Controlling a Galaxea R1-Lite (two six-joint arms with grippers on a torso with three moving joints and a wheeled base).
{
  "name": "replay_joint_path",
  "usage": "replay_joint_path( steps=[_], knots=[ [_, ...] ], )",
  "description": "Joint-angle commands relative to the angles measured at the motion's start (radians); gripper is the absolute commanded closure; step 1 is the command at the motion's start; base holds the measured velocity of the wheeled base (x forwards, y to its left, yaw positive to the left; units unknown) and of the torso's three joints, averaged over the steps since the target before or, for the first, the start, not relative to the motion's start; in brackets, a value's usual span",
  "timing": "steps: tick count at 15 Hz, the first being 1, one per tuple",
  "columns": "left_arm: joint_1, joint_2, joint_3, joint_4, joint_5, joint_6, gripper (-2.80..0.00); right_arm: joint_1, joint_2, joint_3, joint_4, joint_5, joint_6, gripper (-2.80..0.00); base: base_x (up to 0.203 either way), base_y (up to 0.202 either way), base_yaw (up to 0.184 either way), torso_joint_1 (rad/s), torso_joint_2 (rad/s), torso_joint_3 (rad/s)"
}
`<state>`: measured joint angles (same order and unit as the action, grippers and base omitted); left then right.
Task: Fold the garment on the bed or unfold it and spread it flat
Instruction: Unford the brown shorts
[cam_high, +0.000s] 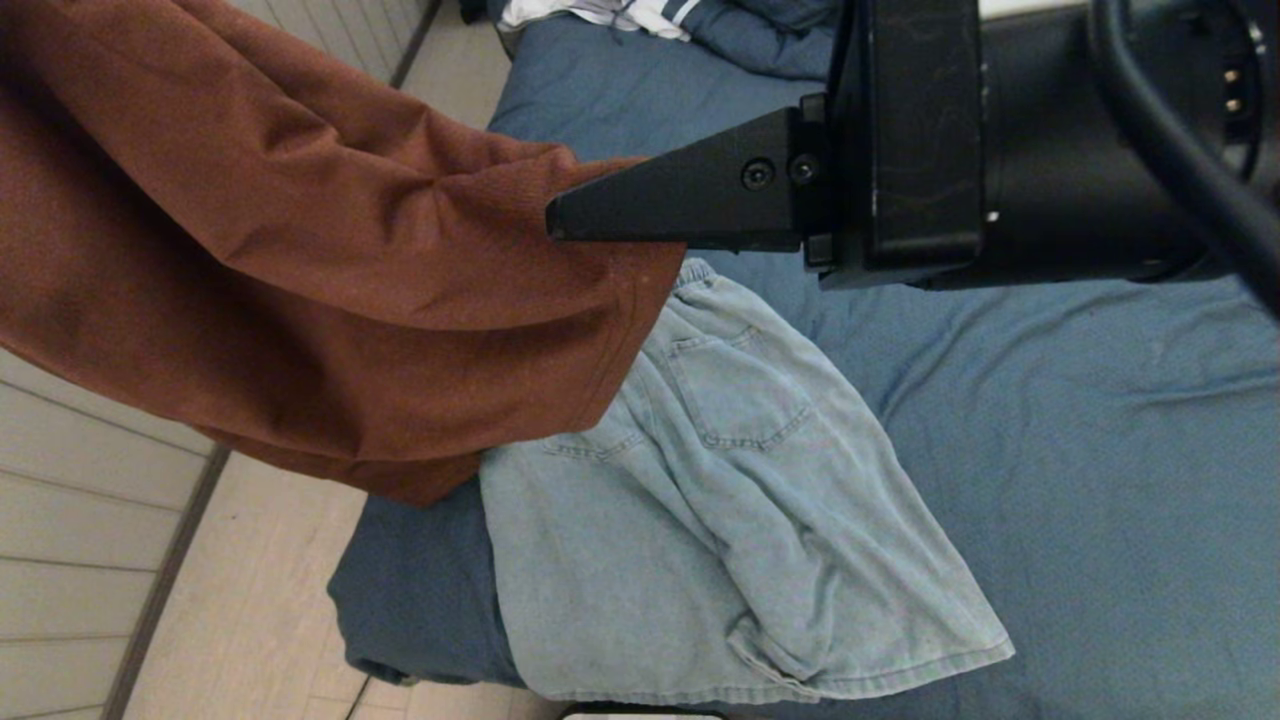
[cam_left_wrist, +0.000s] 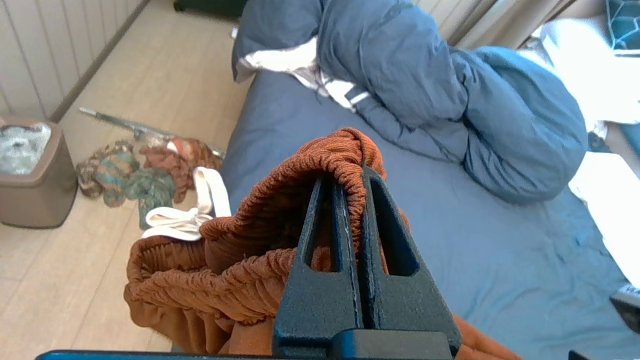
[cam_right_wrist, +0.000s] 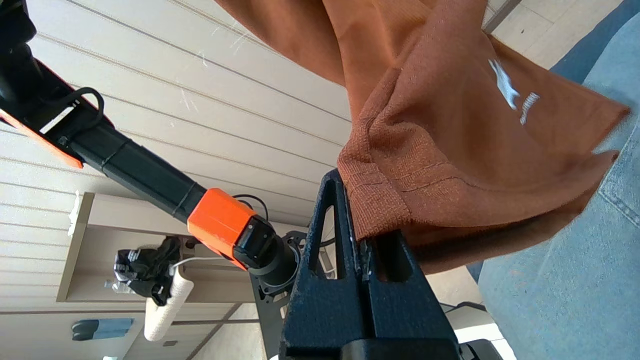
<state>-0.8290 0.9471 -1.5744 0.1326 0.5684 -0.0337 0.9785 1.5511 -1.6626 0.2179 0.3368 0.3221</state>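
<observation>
Both my grippers hold the rust shorts (cam_high: 300, 250) up in the air, off the bed (cam_high: 1100, 450). Left gripper (cam_left_wrist: 350, 175): fingers (cam_left_wrist: 320, 240) pressed together, pinching the ribbed elastic waistband, which bunches over the tips; white drawstring (cam_left_wrist: 185, 220) hangs loose from the waistband. Right gripper (cam_right_wrist: 357, 220): fingers (cam_right_wrist: 330, 235) pressed together, pinching the hem of one leg at its stitched edge. In the head view the right gripper (cam_high: 560, 215) reaches in from the right, tip buried in the rust cloth, which stretches away to the left, over the bed's left edge and the floor. White logo (cam_right_wrist: 515, 95) shows on the leg near the hem.

Denim shorts (cam_high: 720, 500) lie flat on the bed near its left edge, back pocket up, partly under the hanging rust cloth. A crumpled blue duvet (cam_left_wrist: 450, 85) sits at the far end of the bed, white cloth tucked in beside it. On the floor left of the bed: pile of clothes (cam_left_wrist: 140, 170), brown bin (cam_left_wrist: 35, 185).
</observation>
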Motion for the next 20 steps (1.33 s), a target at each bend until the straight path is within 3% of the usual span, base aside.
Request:
replay_joint_path(
  steps=[1, 4, 9, 14, 20],
  knots=[
    [0.001, 0.009, -0.015, 0.001, 0.02, 0.013, 0.0, 0.0, 0.003, 0.0, 0.0, 0.004, 0.002, 0.0, 0.0, 0.0, 0.0, 0.0, 0.0, 0.0],
    [0.001, 0.02, -0.02, -0.013, 0.041, 0.052, 0.0, 0.002, 0.023, 0.0, 0.0, 0.005, 0.002, 0.0, 0.0, 0.0, 0.0, 0.0, 0.0, 0.0],
    [-0.007, 0.129, -0.01, -0.044, 0.041, 0.028, 0.0, -0.021, 0.014, 0.03, 0.001, 0.001, 0.009, 0.0, 0.0, 0.0, 0.0, 0.0, 0.0, 0.0],
    [-0.058, 0.358, -0.074, -0.1, 0.04, -0.012, 0.0, -0.148, -0.097, 0.128, 0.001, -0.001, 0.009, 0.0, 0.0, 0.0, 0.0, 0.0, 0.0, 0.0],
    [-0.111, 0.696, -0.225, -0.131, 0.042, -0.08, 0.0, -0.317, -0.35, 0.409, 0.001, 0.004, 0.024, 0.0, 0.0, 0.0, 0.0, 0.0, 0.0, 0.0]
  ],
)
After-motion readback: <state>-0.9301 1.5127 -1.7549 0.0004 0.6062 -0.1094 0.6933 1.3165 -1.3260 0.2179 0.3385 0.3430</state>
